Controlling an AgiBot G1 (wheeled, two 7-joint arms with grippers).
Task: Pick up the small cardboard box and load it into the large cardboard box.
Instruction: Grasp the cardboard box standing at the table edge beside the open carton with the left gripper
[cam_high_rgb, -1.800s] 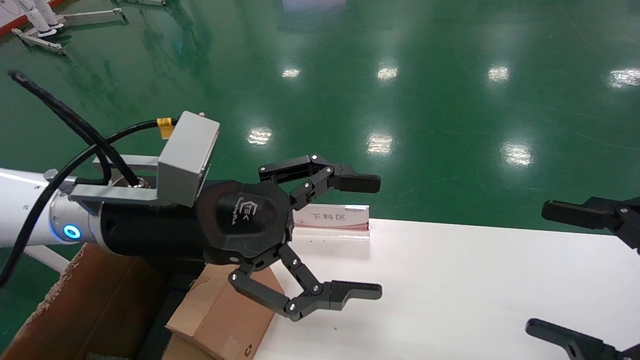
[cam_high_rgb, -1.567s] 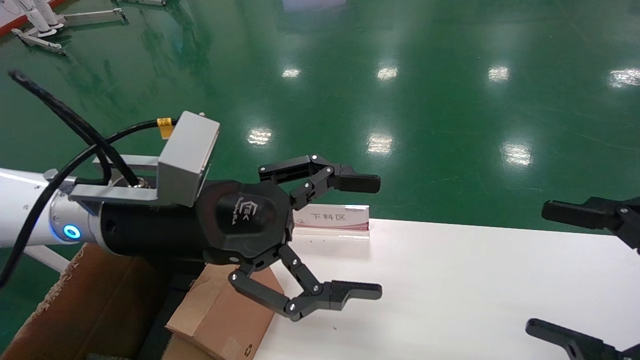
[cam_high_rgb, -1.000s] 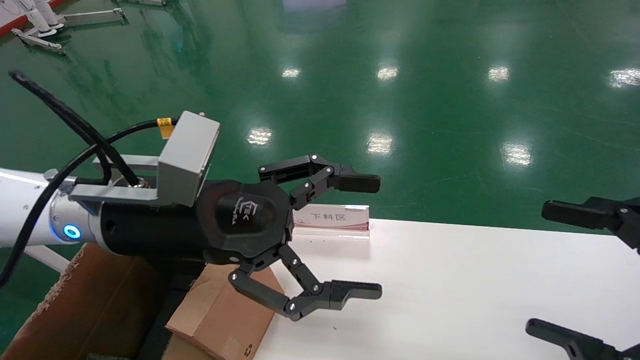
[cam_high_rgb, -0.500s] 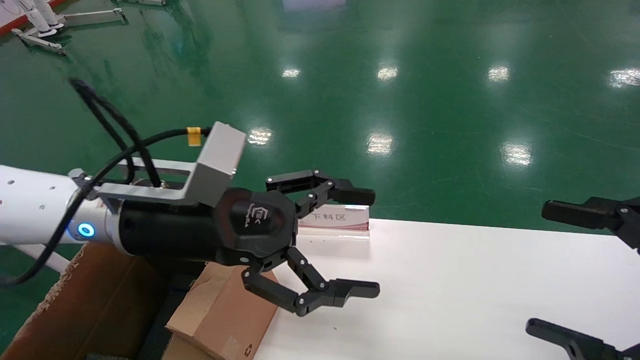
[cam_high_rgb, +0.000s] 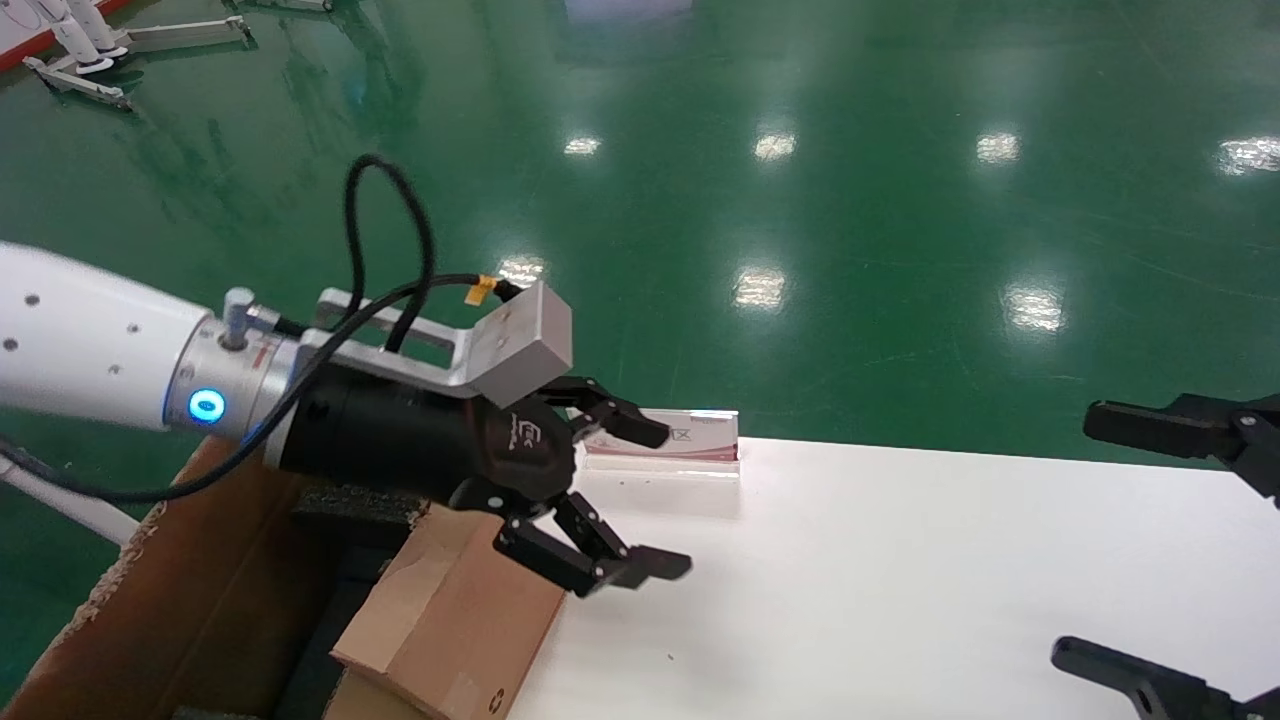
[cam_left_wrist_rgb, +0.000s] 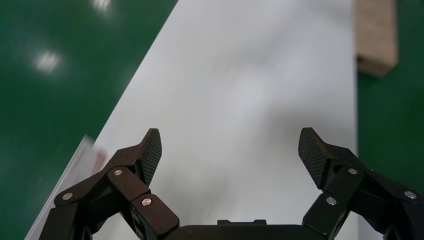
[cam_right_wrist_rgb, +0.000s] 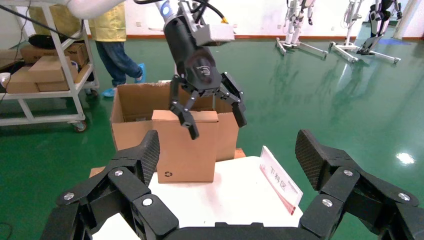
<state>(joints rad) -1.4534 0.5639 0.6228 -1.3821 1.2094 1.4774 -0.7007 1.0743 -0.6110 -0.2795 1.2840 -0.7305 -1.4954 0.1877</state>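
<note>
L gripper (cam_high_rgb: 655, 500) dropped twd small cardboard box (cam_high_rgb: 450, 620), jaws apart.

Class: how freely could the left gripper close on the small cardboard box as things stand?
Probably freely. The left gripper hangs open just above the small cardboard box, nothing lies between them, and the box's top is bare. The large cardboard box stands close behind, so the rear finger has little room.

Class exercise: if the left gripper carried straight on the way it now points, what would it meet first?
Probably the bare white table. The left gripper, open, points along and slightly down at it, with nothing between. The small box sits behind its fingers, out of line.
</note>
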